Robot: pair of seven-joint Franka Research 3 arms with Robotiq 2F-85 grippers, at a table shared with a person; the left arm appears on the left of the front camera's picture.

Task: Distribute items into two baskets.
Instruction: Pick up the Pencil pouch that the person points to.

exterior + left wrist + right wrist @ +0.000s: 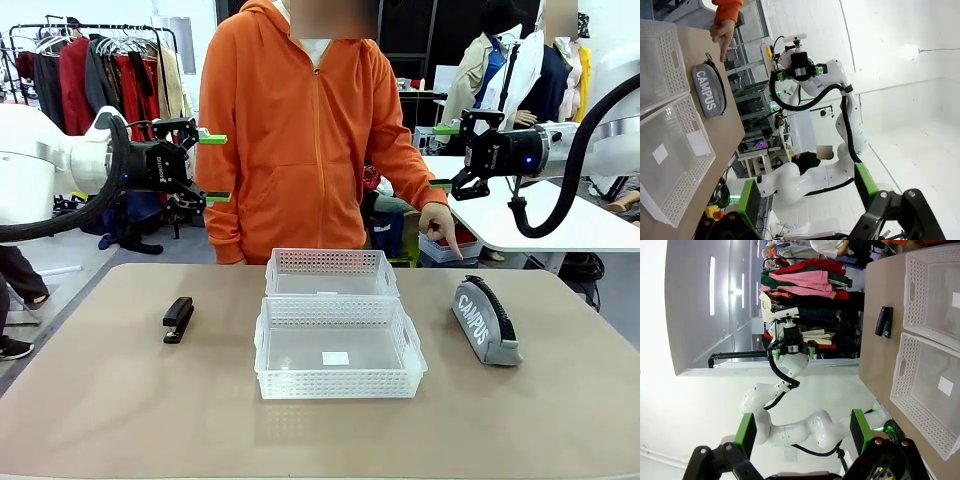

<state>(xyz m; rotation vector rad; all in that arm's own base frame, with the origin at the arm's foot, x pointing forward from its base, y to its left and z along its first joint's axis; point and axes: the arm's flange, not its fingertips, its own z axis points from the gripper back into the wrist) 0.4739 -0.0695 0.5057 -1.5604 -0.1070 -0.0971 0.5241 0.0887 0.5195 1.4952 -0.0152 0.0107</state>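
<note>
Two baskets, near basket (340, 383) and far basket (331, 262), stand empty, centred on the table (100, 420); the stapler (178, 319) lies by its left edge, the pouch (486, 320) by its right. The left gripper (215, 168) and right gripper (442, 157) hang high, jaws spread, empty. Sorting seems unstarted; next, one must lower over an item.

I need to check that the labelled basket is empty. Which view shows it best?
The front view: the labelled basket lies whole there, with nothing in it. The left wrist view shows the basket sideways and cut off by the picture's edge, and so does the right wrist view.
</note>
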